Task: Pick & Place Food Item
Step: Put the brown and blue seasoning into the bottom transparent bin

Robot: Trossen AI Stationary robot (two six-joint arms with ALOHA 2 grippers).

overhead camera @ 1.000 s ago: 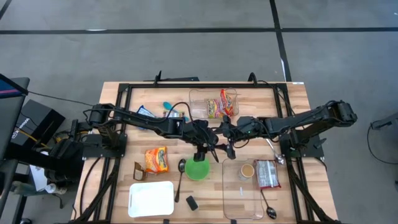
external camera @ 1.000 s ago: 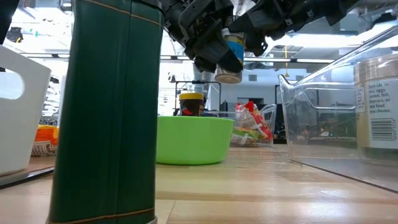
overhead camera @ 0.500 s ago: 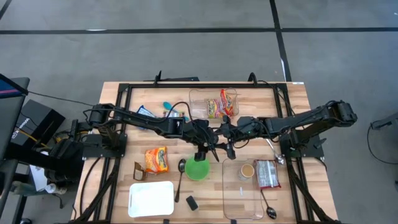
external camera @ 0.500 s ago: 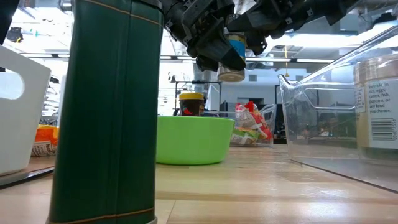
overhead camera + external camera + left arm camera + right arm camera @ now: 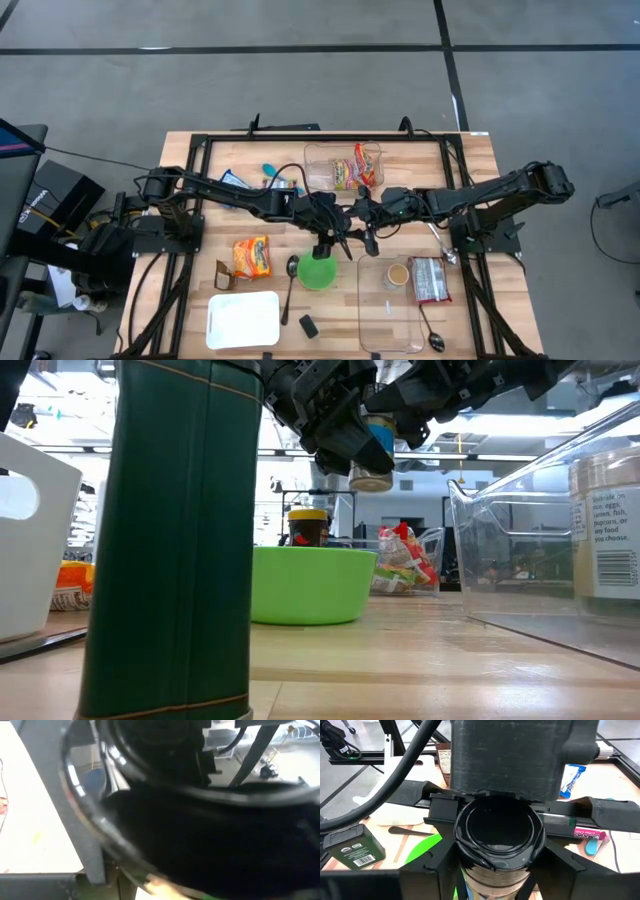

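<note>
Two dark arms meet at the centre of the high view, above the wooden counter (image 5: 470, 150), with a small jar (image 5: 376, 452) between them. In the low view the jar hangs in the upper middle of the frame, over the green bowl (image 5: 312, 584) at centre. The left end effector (image 5: 333, 234) is clamped on the jar's black lid end, as the right wrist view shows at centre frame; the right end effector (image 5: 368, 226) has its fingers on either side of the jar's body, though whether they press it cannot be told. A clear bin (image 5: 385, 330) sits at lower right of the high view, a white tray (image 5: 243, 320) at lower left.
</note>
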